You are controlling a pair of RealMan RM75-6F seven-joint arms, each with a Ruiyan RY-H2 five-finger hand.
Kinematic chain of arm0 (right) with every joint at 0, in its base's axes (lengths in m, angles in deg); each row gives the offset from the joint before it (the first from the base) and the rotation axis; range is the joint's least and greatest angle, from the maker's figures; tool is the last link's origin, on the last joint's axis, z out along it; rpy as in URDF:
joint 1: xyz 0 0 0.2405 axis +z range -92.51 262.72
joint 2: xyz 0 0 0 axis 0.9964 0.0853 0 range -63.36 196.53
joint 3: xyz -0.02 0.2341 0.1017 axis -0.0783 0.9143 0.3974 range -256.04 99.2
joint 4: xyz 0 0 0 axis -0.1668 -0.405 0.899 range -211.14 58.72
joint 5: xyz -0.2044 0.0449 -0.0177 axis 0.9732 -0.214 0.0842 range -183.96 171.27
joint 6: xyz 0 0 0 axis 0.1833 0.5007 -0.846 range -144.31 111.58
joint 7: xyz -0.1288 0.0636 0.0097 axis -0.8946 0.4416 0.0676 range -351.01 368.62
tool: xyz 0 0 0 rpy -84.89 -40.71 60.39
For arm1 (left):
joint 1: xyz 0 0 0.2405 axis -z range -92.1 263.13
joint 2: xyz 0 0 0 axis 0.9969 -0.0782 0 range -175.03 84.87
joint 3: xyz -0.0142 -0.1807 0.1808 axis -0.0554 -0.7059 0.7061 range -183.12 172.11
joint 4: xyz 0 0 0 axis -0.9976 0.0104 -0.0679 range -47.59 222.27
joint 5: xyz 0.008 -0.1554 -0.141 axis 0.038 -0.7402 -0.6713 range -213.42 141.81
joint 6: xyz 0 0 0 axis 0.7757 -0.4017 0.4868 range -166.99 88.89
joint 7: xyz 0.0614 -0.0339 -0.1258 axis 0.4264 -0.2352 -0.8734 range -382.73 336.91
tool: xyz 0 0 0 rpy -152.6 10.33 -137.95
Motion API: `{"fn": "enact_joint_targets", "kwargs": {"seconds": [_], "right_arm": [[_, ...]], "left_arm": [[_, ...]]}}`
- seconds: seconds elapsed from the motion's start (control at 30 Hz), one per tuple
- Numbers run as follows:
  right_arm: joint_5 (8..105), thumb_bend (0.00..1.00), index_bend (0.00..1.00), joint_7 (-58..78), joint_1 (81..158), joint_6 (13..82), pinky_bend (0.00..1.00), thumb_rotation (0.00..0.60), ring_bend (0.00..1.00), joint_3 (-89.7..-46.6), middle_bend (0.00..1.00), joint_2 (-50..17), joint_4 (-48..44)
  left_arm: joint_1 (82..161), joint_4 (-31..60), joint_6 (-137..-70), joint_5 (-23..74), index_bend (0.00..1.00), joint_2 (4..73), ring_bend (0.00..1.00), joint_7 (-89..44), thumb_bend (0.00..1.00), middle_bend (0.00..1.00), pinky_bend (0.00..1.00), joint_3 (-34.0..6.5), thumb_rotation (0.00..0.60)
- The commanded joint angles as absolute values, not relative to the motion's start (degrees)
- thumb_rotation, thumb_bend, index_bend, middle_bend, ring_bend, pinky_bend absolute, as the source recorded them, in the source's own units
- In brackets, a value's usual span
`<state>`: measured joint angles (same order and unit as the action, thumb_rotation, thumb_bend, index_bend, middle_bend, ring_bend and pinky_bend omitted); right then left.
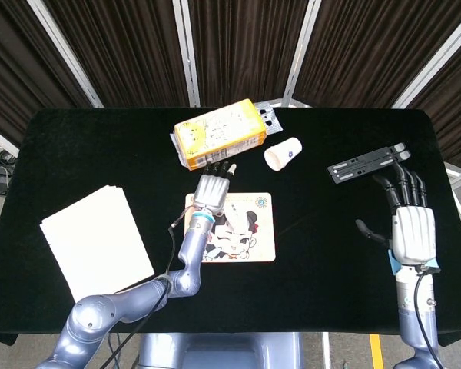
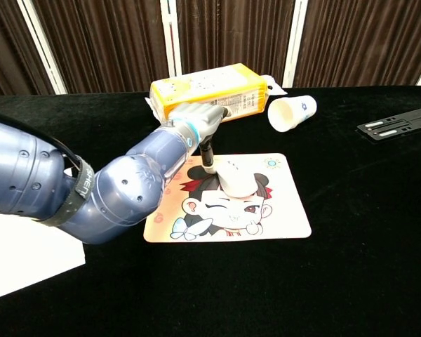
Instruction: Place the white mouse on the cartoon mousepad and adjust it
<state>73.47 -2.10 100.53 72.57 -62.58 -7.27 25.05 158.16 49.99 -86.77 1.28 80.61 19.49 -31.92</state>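
**Left hand touching mouse on pad, right hand idle**

The left hand (image 2: 200, 119) reaches over the mousepad (image 2: 281, 210), fingers extended and spread, nothing gripped. One dark fingertip (image 2: 209, 166) points down and touches the far-left edge of the white mouse (image 2: 236, 176). The mouse sits on the upper middle of the pad, just right of that fingertip. A yellow box (image 1: 219, 134) lies just beyond the hand, with a tipped paper cup (image 1: 283, 153) to its right. The right hand (image 1: 409, 224) hovers above the table, fingers apart, empty, just short of a black bracket (image 1: 367, 163).
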Motion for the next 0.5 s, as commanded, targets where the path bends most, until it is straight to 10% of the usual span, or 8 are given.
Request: {"fn": "enact_joint_targets", "kwargs": {"seconds": [0.03,0.5], "right_arm": [[73.4,0.15,0.19,-2.0,100.5,72.7,0.00,0.600,0.00,-62.4,0.00,-7.2,25.2],[73.6,0.15,0.19,-1.5,100.5,72.8,0.00,0.600,0.00,-62.2,0.00,-6.8,25.7]], "left_arm": [[159.2,52.1,-85.8,2.1,0.00,81.7,0.00,18.7,0.11,0.00,0.00,-32.5,0.600],[162.2,57.8,-83.8,4.2,0.00,84.4,0.00,15.4,0.12,0.00,0.00,-34.9,0.600]]}}
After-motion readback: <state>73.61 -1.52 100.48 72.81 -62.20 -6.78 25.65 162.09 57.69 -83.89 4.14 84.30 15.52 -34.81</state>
